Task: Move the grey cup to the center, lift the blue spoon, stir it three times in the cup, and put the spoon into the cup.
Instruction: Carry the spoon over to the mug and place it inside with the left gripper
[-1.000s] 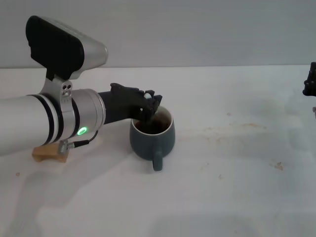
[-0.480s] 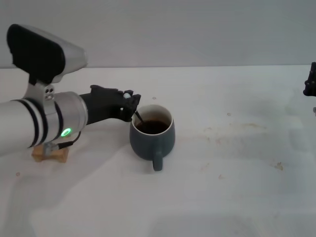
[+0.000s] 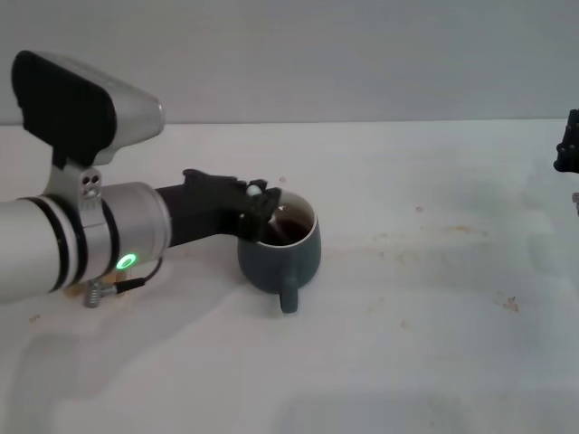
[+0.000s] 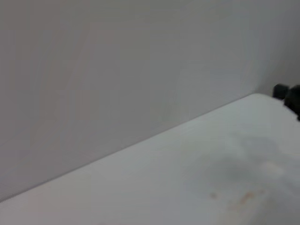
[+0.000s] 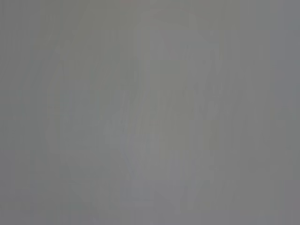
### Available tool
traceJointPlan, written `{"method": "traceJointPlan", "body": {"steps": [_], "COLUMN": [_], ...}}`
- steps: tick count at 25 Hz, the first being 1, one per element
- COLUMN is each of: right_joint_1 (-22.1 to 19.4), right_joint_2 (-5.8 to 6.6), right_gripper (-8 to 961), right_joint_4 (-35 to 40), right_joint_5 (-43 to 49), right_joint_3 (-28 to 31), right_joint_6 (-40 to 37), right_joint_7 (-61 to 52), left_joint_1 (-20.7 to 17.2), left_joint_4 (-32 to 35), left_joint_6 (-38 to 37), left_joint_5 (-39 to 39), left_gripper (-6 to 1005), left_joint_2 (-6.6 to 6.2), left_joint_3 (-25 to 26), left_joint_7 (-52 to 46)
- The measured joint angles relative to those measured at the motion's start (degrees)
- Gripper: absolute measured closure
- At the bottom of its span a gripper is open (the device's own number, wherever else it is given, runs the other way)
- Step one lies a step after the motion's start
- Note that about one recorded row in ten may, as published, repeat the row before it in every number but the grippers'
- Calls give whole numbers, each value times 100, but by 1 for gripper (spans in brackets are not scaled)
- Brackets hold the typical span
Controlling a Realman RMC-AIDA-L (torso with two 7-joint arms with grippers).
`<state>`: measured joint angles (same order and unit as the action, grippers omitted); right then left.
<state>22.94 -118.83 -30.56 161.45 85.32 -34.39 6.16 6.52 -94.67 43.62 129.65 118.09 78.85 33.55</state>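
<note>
Grey cup (image 3: 280, 245) standing near middle of table (image 3: 425, 344), so move looks done. Left hand (image 3: 256, 209) reaching over cup's left rim, clenching blue spoon (image 3: 254, 190), pale handle tip and part of shaft showing; stirring likely underway, drop-in remaining. Right hand (image 3: 569, 143) sitting parked at far right edge, grip unreadable. Count: one cup, one spoon.

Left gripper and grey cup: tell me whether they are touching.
Cannot tell. In the head view the left gripper overlaps the grey cup's rim, so neither contact nor gap shows plainly.
</note>
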Motion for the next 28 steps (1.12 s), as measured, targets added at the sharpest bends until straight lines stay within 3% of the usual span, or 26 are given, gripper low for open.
{"method": "traceJointPlan", "body": {"steps": [10, 14, 28], "right_joint_1": [-11, -17, 26], "right_joint_2": [0, 0, 17], "right_gripper": [924, 924, 924], "right_joint_4": [-3, -3, 1], "right_joint_5": [0, 0, 0], "right_joint_3": [-43, -42, -36], "right_joint_6": [17, 21, 65], "right_joint_7": [0, 0, 0], "left_joint_1": [498, 519, -114], "left_joint_4": [746, 897, 418], "left_joint_6": [-652, -719, -279], "left_joint_5": [-79, -89, -253], "left_gripper": [801, 799, 796], "left_joint_2": [-1, -10, -16], "left_joint_3": [-84, 58, 264], "left_joint_7": [122, 172, 179]}}
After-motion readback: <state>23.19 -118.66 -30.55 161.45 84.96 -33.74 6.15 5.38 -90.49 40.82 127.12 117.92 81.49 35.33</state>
